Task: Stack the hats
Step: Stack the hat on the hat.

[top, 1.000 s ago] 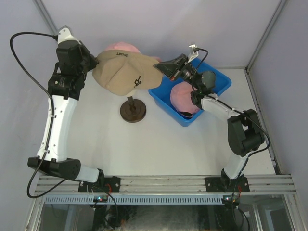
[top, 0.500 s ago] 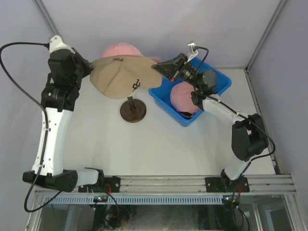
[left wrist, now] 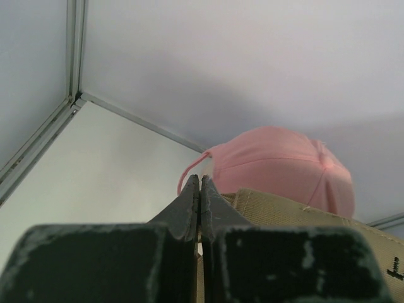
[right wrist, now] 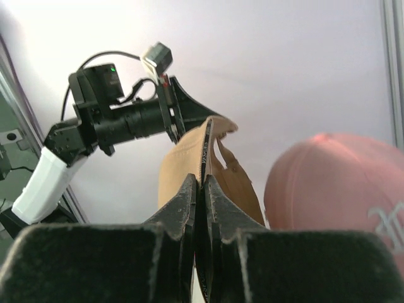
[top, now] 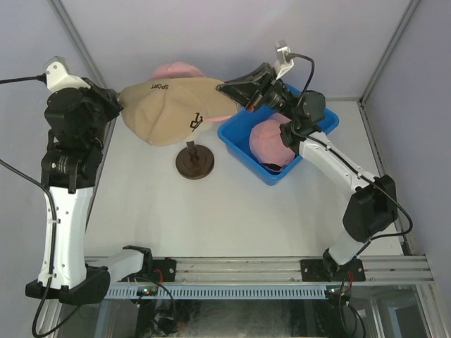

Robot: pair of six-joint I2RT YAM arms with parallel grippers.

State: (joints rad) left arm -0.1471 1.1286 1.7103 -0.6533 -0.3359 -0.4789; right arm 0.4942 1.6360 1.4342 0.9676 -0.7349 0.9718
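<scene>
While left gripper and right gripper pinch the tan cap, pale walls enclose the white table

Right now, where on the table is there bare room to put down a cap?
Widest: the table between the brown stand base and the near rail. Smaller: between the left arm and that base. Crowded: the far side, where the left hand and the right hand hold the tan cap, a pink cap behind, the blue bin beside.

A tan fabric cap hangs above a round brown stand base, a pink fabric cap behind it; right, a blue plastic bin holds another pink cap.
</scene>
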